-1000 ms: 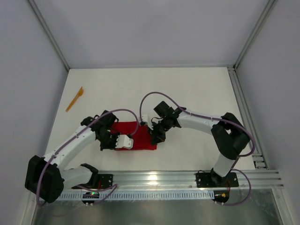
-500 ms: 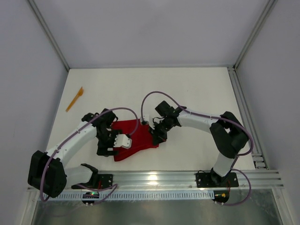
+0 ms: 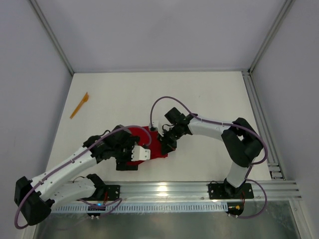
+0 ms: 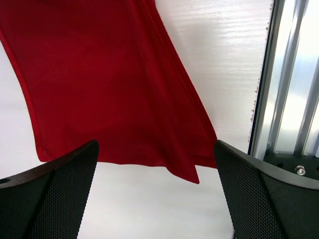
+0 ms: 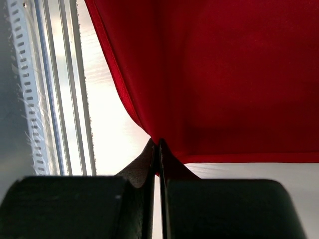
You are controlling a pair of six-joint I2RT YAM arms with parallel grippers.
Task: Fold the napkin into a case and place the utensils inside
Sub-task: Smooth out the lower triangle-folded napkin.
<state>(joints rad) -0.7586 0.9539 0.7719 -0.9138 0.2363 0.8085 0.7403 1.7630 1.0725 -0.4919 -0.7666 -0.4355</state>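
Lying on the white table [image 3: 199, 94] between the two arms, the red napkin [image 3: 158, 143] is being pinched at one edge by the right gripper [image 5: 158, 147], whose jaws are pressing fully together on the cloth. The left gripper [image 4: 155, 149] is hovering over the napkin's other end with its jaws standing wide apart, gripping nothing. One orange utensil [image 3: 79, 105] is resting on the table near the far left corner, well apart from the napkin and outside its folds.

Left arm [image 3: 70, 164], right arm [image 3: 212, 128]: white shells, black joints | cables [image 3: 167, 98]: lilac, looped along each | left pincer [image 4: 155, 144]: black mesh-textured fingers [image 4: 55, 199] | bases [image 3: 224, 189]: black brackets
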